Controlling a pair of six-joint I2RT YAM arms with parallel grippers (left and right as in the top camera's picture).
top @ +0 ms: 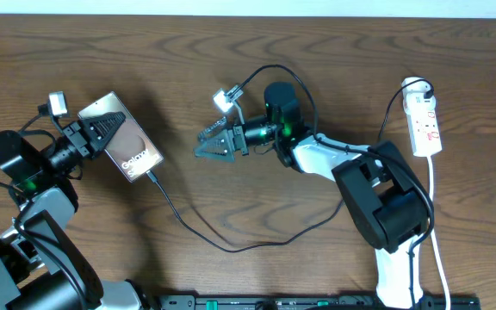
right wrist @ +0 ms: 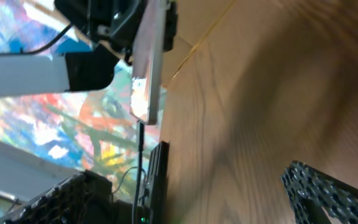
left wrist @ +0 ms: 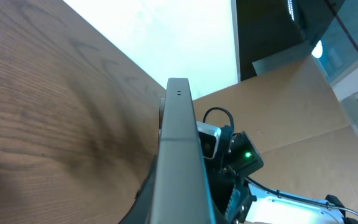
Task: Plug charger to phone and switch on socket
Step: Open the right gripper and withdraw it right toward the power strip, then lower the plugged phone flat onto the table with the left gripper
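Phone (top: pixel 126 142): left side of table (top: pixel 317 34), clamped in left gripper (top: pixel 102 129).
Charger (top: pixel 222 245): tip at phone's lower end, cable looping rightward.
Right gripper (top: pixel 201 146): fingers apart, empty, mid-table.
Socket (top: pixel 426 125): far right.

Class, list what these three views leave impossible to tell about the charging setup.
- The socket switch position: overhead, too small.
- The charger tip's seating in the phone: overhead too small, right wrist blurred.
- The phone's charge level: overhead, too small.
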